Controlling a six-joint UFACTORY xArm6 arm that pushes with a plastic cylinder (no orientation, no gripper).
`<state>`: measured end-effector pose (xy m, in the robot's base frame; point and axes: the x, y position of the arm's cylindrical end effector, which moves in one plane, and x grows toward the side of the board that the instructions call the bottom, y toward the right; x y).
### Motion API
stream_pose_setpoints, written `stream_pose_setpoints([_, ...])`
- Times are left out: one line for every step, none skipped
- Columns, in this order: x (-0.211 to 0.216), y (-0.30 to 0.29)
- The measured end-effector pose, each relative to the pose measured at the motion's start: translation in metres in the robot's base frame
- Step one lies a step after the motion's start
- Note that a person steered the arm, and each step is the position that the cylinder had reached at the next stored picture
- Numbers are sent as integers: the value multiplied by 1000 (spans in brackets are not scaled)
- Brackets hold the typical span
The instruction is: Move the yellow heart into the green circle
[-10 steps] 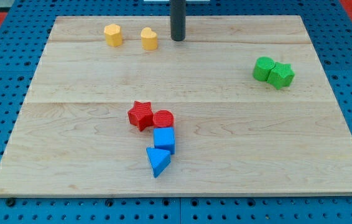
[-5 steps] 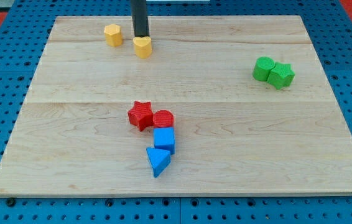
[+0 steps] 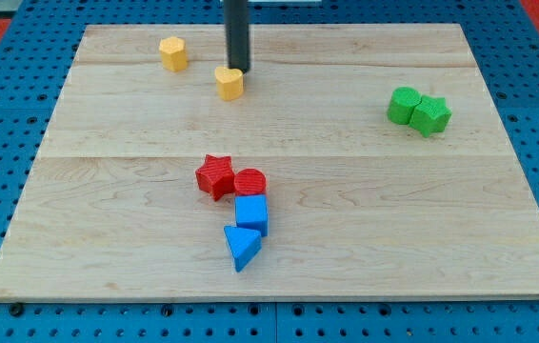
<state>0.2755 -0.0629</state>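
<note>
With my tip (image 3: 239,70) down at the upper middle of the frame, it grips nothing, being a bare rod, and sits just above-right of the yellow heart (image 3: 229,83), touching or nearly so. Heart's still far from the green circle (image 3: 404,105) at the frame's right, w/ a green block (image 3: 430,115) pressed against it. So most of the job's left, I reckon. Open wood lies btwn them. Board's top edge (image 3: 365,27) is near. Other yellow block (image 3: 172,53) is upper left; red star (image 3: 215,176), red cylinder (image 3: 249,183), blue cube (image 3: 251,213), blue triangle (image 3: 242,247) cluster low-centre, off the route.
</note>
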Motion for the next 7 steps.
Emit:
stream_pose_setpoints([30, -35])
stream_pose_setpoints([49, 30])
stream_pose_setpoints([39, 64])
stream_pose_setpoints([33, 62])
stream_pose_setpoints([13, 97])
stream_pose_setpoints([-1, 117])
stream_pose_setpoints([21, 117])
